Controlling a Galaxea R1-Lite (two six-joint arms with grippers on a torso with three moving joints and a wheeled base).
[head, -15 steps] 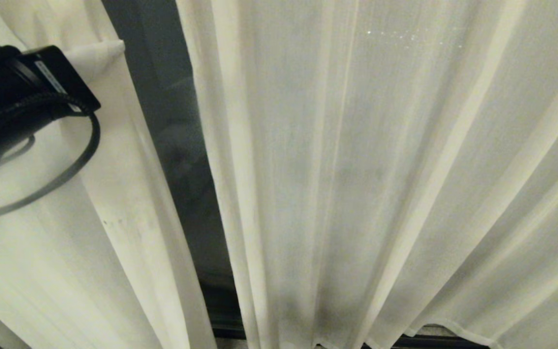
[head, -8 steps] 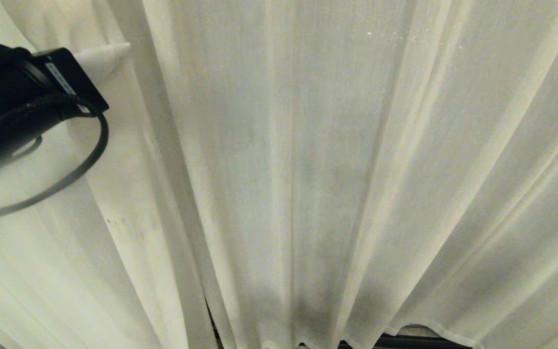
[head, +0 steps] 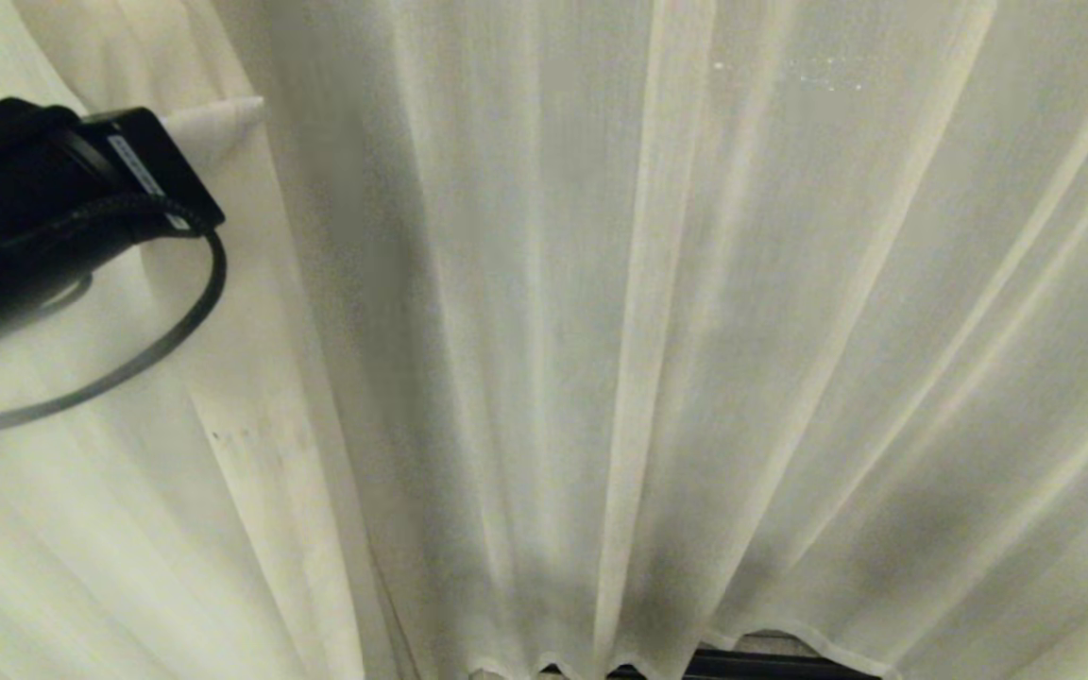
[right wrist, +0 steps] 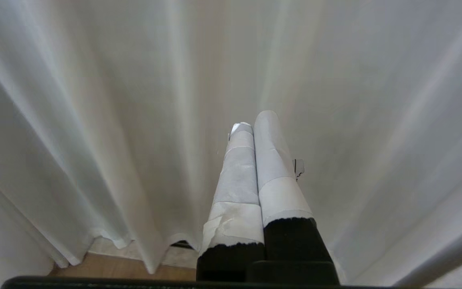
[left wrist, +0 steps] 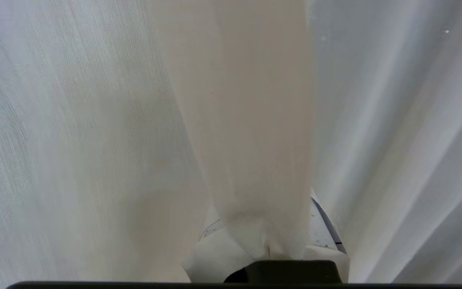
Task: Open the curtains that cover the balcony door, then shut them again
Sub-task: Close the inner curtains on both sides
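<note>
Gap's gone. A second ago a dark strip of glass showed between the two curtain panels; half a second ago it had narrowed to a sliver low down; now the curtains [head: 657, 340] cover the whole width in the head view. Of the balcony door only a dark bar of its bottom frame [head: 771, 664] peeks out under the hem.

Left gripper [head: 223, 118] is out at the left side, jaws clamped on a fold of the thicker cream panel [left wrist: 239, 120]. In the left wrist view that fold runs straight out from between the taped fingertips [left wrist: 215, 255], taut, with the thin sheer hanging on either side of the jaws. Over the last second the gripper has crept toward the middle with its panel, and the whole view has slid too, so some of that is the camera moving.

My read: this is the closing pass, nearly or fully done. Next call is letting go of the fold, if the panel edges really overlap. Can't confirm the overlap.

Right gripper [right wrist: 251, 128]: jaws shut on nothing, taped fingers [right wrist: 273, 168] pressed together, pointing at the sheer just ahead of them, wood floor [right wrist: 134, 273] below the hem. Moving too.

Containers: none in view.
</note>
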